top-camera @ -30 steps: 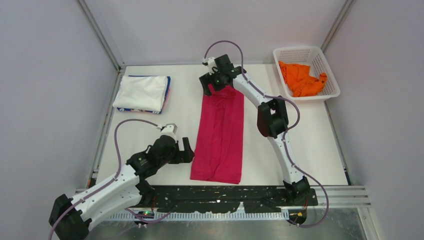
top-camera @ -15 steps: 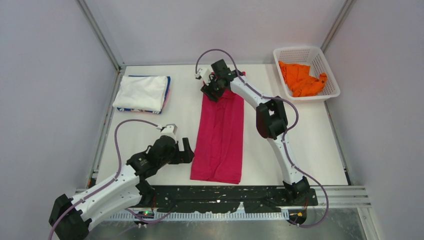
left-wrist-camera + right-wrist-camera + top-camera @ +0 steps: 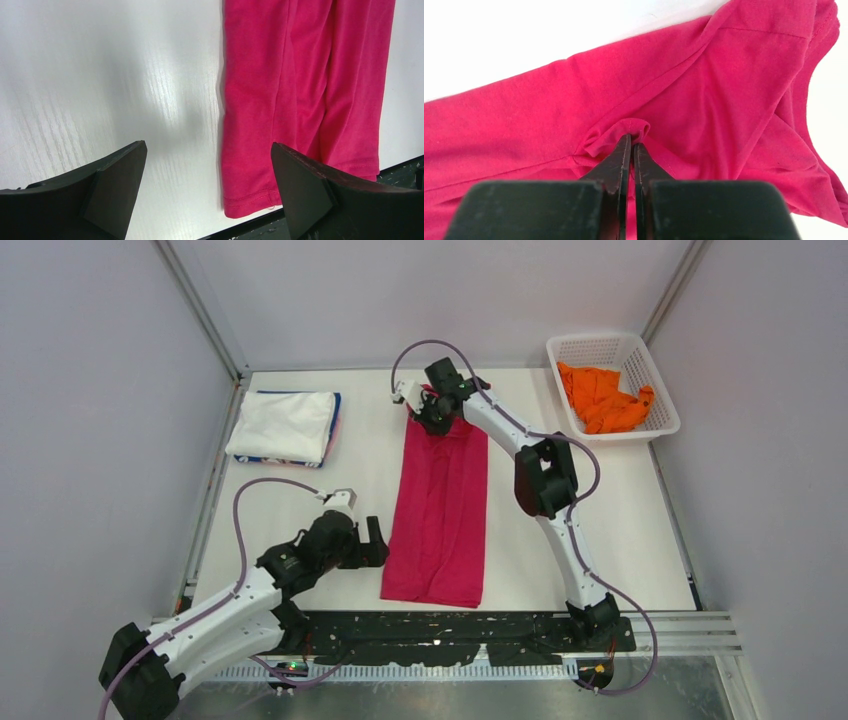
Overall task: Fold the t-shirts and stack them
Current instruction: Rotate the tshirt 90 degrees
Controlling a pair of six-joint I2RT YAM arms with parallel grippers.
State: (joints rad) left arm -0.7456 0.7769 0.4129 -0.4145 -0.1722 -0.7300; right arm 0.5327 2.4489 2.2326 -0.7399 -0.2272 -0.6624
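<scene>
Pink shirt (image 3: 440, 505) flat on the desk (image 3: 620, 530), middle, already narrowed to a long strip, long axis running near-to-far. Right jaws at the far, collar end, clamped shut on a small pucker of pink cloth raised off the top layer; number of layers caught not clear. Left jaws spread wide, gripping nothing, low over bare desk just beside the strip's near-left hem corner, not touching it. Far end therefore with the right jaws, near hem closest to the left jaws. Looks like the start of an end-over-end fold: far end probably to be lifted and carried along the long axis toward the near hem, straight back toward the bases; any sideways drift likely to skew the strip. Thin pinch, so risk of slipping or dragging only one layer. Hem possibly needing a pin from the left jaws, being the nearer. Stack (image 3: 285, 427) of folded shirts far left, white on top, blue and pink edges under it, well apart from the pink shirt. Orange shirt (image 3: 600, 395) crumpled in the basket (image 3: 600, 338) far right, not yet folded.
</scene>
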